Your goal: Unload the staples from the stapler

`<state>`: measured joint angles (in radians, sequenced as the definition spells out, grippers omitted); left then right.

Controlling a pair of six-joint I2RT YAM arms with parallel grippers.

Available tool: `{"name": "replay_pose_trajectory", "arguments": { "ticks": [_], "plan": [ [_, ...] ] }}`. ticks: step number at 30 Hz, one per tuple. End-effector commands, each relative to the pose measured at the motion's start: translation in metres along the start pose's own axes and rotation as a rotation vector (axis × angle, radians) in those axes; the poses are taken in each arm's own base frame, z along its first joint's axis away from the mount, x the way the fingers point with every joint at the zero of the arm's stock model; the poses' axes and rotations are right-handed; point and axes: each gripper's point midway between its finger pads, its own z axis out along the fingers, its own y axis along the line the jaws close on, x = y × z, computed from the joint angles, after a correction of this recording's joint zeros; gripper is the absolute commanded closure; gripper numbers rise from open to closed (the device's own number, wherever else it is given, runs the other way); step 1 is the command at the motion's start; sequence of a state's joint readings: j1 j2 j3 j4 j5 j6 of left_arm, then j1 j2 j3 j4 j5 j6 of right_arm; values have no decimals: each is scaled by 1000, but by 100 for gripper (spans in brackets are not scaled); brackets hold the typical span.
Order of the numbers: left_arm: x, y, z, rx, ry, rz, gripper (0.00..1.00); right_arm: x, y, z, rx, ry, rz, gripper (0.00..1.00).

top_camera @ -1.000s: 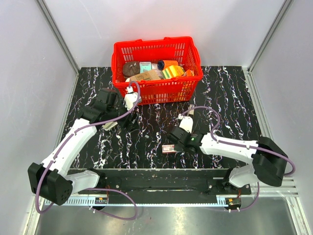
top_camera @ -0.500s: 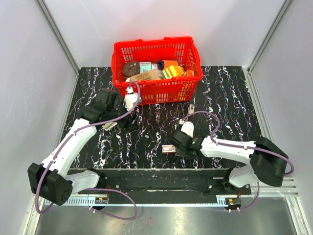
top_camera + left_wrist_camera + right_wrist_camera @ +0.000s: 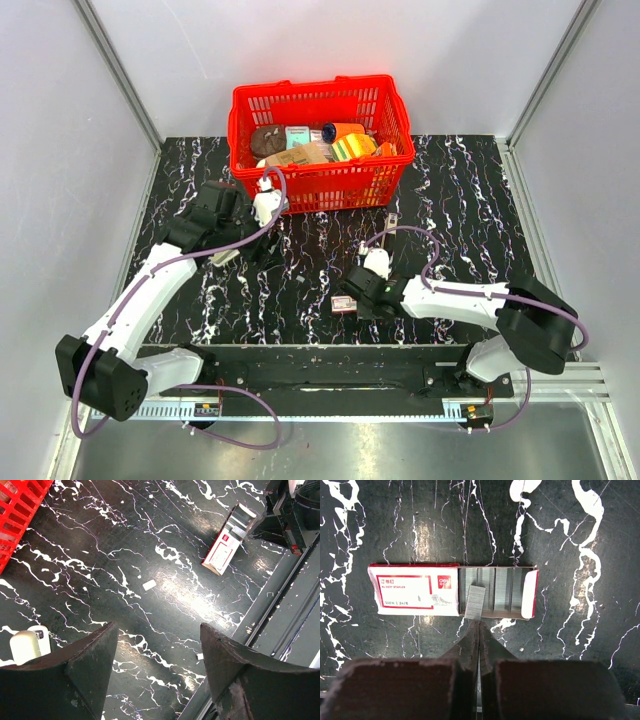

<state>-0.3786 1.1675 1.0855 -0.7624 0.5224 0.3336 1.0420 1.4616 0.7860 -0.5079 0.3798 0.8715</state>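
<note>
Shows right gripper pressed together at 6 o'clock of a staple strip on the open staple box, left gripper spread, stapler at the box's 1 o'clock, by the red basket.

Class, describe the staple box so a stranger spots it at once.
Find the red basket at the back of the black marbled table. Near the front edge lies a small flat box. Only it is red and white, slid open, showing silver staples.
</note>
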Motion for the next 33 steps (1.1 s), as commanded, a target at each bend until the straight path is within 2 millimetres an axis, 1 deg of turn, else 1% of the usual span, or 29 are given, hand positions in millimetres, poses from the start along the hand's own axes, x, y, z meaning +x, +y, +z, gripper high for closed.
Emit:
{"name": "replay_pose_trajectory", "arguments": {
  "ticks": [1,10,24,30,33],
  "plan": [
    [-7,-3,-5,-1,-40,41,30,-17,15,-3,-28,-54,-1,100],
    [-1,-7,-4,12,-35,42,30,-22,14,-3,-22,-82,3,100],
    [0,-9,-3,30,-35,42,30,-29,14,3,13,-106,-10,100],
    [1,-10,-3,33,-36,37,30,-36,15,4,14,-122,-13,100],
    [2,-10,-3,33,-35,40,30,-44,19,-1,1,-137,-8,100]
  ]
}}
